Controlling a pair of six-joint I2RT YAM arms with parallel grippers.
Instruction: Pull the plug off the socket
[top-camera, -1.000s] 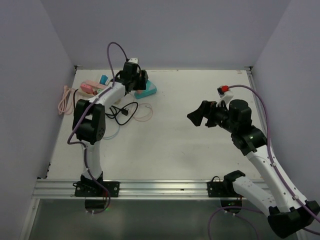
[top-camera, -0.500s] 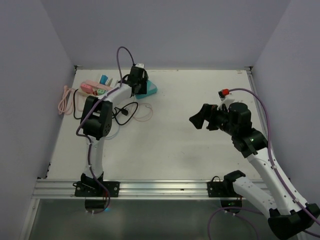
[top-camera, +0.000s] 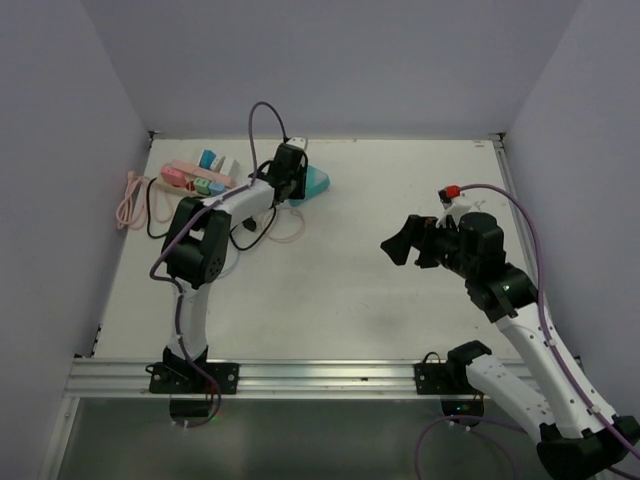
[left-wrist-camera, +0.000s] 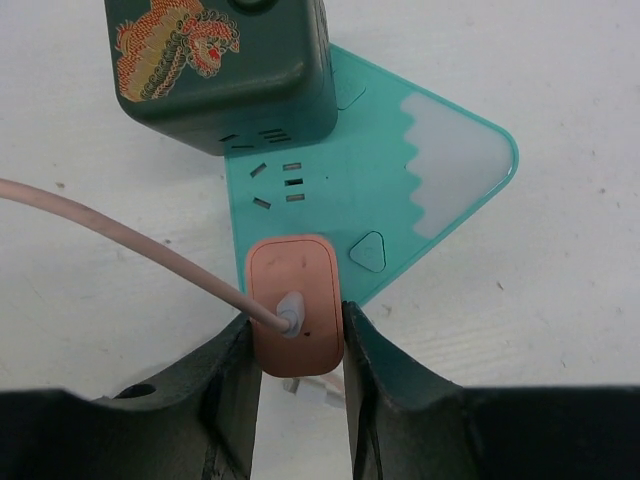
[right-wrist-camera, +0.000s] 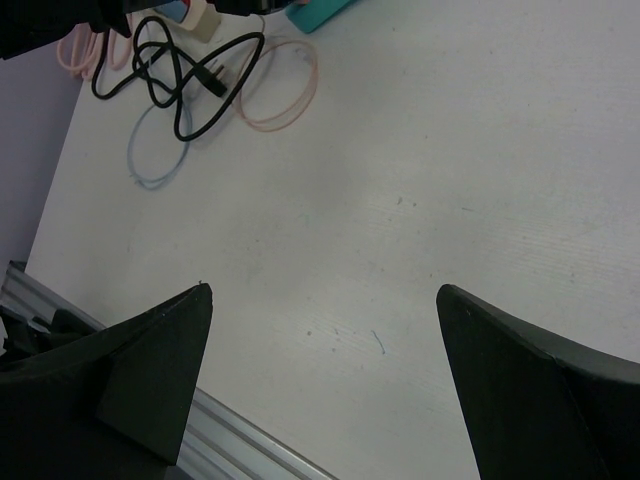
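Observation:
A teal triangular socket (left-wrist-camera: 400, 190) lies flat on the white table, near the back in the top view (top-camera: 316, 184). A pink plug (left-wrist-camera: 295, 300) with a pink cord (left-wrist-camera: 120, 235) sits in its near corner. My left gripper (left-wrist-camera: 296, 335) has both dark fingers pressed against the plug's sides, shut on it. A dark green cube adapter (left-wrist-camera: 220, 70) with a dragon print stands on the socket's far end. In the top view the left gripper (top-camera: 291, 180) hides the plug. My right gripper (top-camera: 405, 243) hovers open over bare table at the right (right-wrist-camera: 325, 300), holding nothing.
A tangled black cable (right-wrist-camera: 185, 70), a pink wire loop (right-wrist-camera: 285, 95) and a pale blue loop (right-wrist-camera: 155, 155) lie left of the socket. A pink power strip (top-camera: 195, 178) with plugs and a coiled pink cord (top-camera: 130, 198) are at the far left. A metal rail (top-camera: 300, 375) runs along the near edge.
My left gripper has moved right and its jaws have closed onto the pink plug. The socket sits a little further right than before. The right arm has barely shifted.

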